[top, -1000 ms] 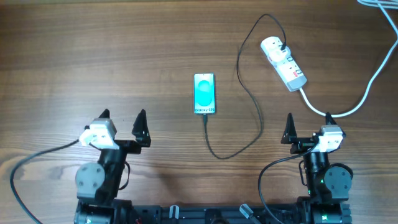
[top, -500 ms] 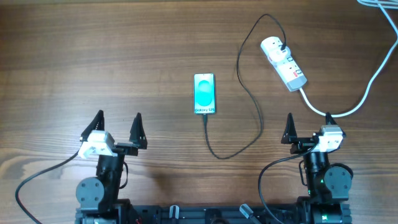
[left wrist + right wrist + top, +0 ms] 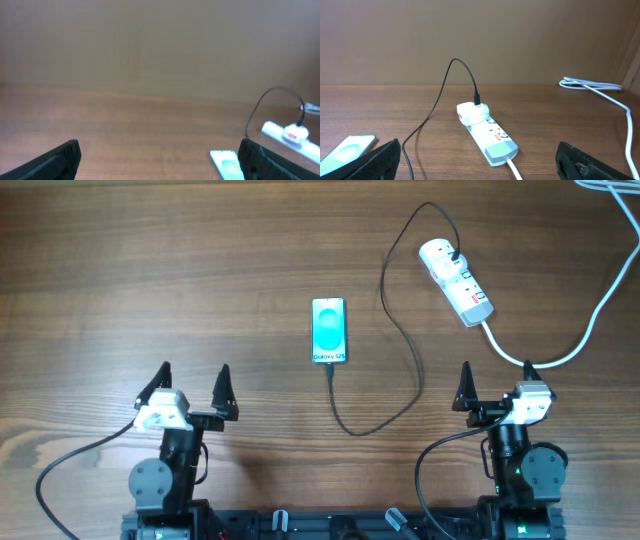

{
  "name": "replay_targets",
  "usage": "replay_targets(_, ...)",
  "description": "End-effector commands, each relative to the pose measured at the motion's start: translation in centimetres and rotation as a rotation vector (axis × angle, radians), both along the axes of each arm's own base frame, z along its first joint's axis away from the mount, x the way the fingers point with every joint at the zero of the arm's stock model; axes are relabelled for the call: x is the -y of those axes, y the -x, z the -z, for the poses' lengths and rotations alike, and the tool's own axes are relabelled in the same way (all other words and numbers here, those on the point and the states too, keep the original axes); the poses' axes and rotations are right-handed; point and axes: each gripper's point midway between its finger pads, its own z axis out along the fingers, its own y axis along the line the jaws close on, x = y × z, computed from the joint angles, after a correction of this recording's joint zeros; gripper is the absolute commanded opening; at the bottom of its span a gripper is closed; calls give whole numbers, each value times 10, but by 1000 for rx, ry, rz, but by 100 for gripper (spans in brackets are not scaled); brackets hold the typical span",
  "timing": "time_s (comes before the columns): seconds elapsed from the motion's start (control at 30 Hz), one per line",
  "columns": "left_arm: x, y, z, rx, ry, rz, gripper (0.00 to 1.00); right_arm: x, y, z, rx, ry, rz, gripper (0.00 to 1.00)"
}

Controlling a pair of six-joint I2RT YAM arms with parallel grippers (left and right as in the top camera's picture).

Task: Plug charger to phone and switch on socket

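The phone [image 3: 329, 331] with its teal screen lies at the table's middle; it also shows in the left wrist view [image 3: 226, 163] and the right wrist view [image 3: 347, 150]. The black charger cable [image 3: 400, 330] runs from the white socket strip [image 3: 456, 281] in a loop, and its plug tip [image 3: 329, 368] meets the phone's near end. The socket also shows in the right wrist view [image 3: 485, 130] and the left wrist view [image 3: 290, 136]. My left gripper [image 3: 193, 385] is open and empty, near and left of the phone. My right gripper [image 3: 495, 385] is open and empty, near the socket's lead.
A thick white lead [image 3: 590, 320] runs from the socket's near end past my right gripper and off the far right corner. It also shows in the right wrist view [image 3: 600, 90].
My left gripper has drawn back toward the near edge, away from the phone. The right arm, phone, cable and socket have not moved.
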Motion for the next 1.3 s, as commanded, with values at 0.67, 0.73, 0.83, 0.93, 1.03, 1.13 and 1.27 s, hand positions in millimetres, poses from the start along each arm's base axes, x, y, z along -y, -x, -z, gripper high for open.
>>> replay_targets(0.67,-19,0,30,-108,-126,-108,100,0,1,-3,12,9,0,100)
replay_targets(0.73,-26,0,29,-110,-127,-147,100,0,1,-3,13,9,0,100)
replay_targets(0.83,-32,0,29,-110,-131,-180,100,1,1,-3,12,9,1,100)
replay_targets(0.93,-35,1,28,-108,-177,-198,100,1,1,-3,13,9,1,100)
replay_targets(1.03,-42,1,28,-110,-182,-238,100,0,1,-3,12,9,0,100)
replay_targets(1.13,-45,2,27,-109,-180,-258,100,1,1,-3,12,9,1,100)
replay_targets(1.27,-53,3,26,-109,-181,-305,100,0,1,-3,13,9,0,100)
